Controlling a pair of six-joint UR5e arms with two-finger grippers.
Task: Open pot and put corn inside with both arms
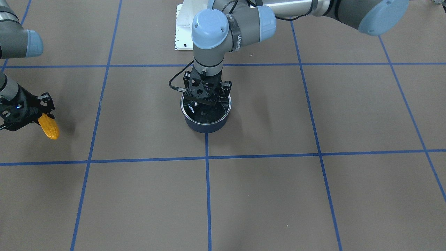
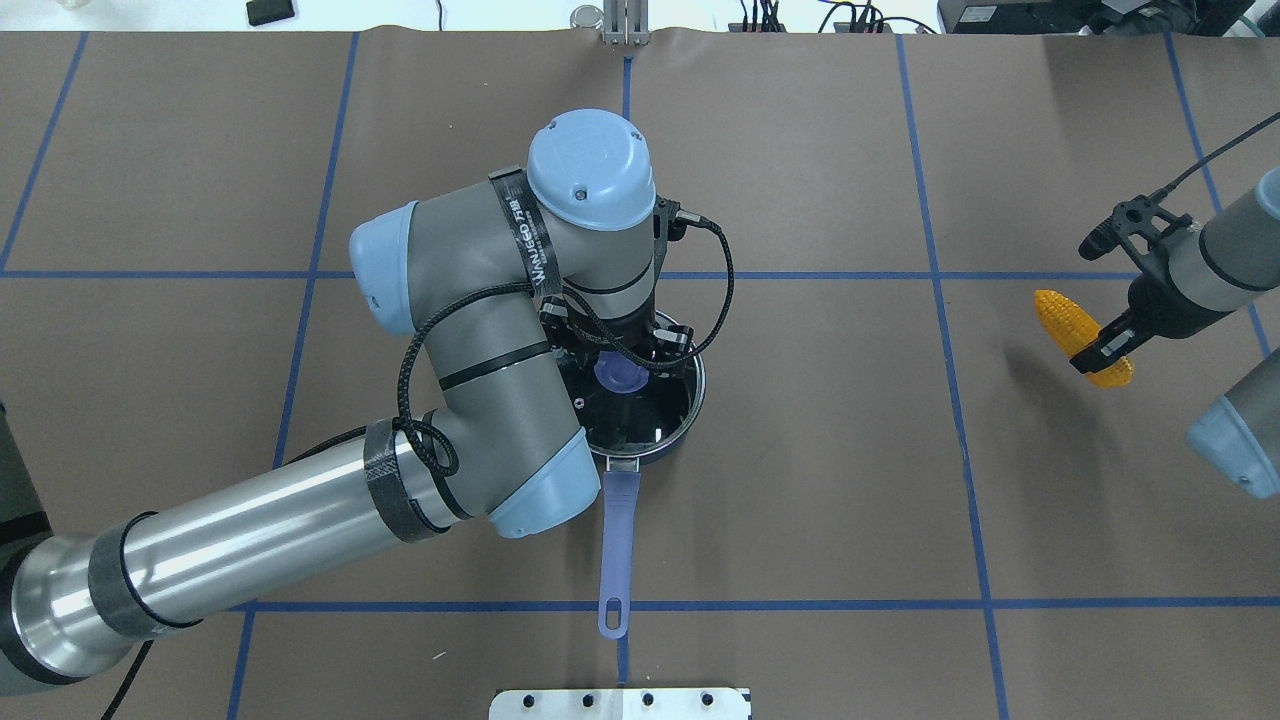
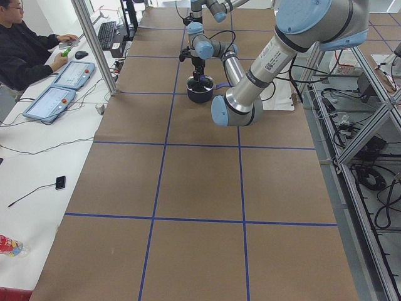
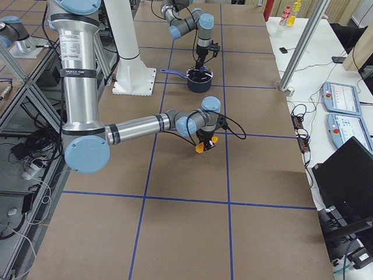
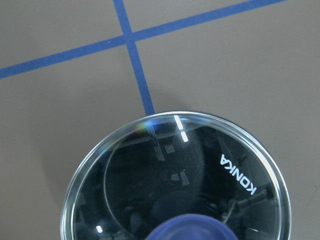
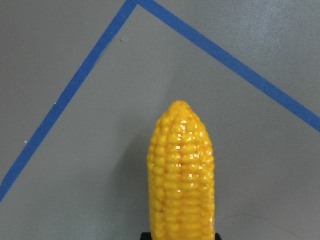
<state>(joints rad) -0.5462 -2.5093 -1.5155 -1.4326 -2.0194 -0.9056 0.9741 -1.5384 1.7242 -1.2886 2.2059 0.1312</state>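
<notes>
The navy pot (image 1: 205, 126) stands at the table's middle, its lavender handle (image 2: 618, 540) pointing toward the robot. The glass lid (image 5: 165, 165) with its blue knob (image 2: 620, 376) lies on the pot. My left gripper (image 1: 208, 101) is straight above the lid, its jaws set around the knob and still wide open, just starting to close; the fingers are hidden in the left wrist view. My right gripper (image 2: 1096, 346) is far off on the robot's right side. It is shut on the thick end of the yellow corn (image 1: 48, 127) and holds it a little above the table, tip outward (image 6: 182, 170).
Blue tape lines grid the brown table. A white base plate (image 2: 620, 703) lies at the robot's side of the table. An operator (image 3: 25, 50) sits at a side bench with control pads. Bottles (image 4: 285, 14) stand on the bench's far end.
</notes>
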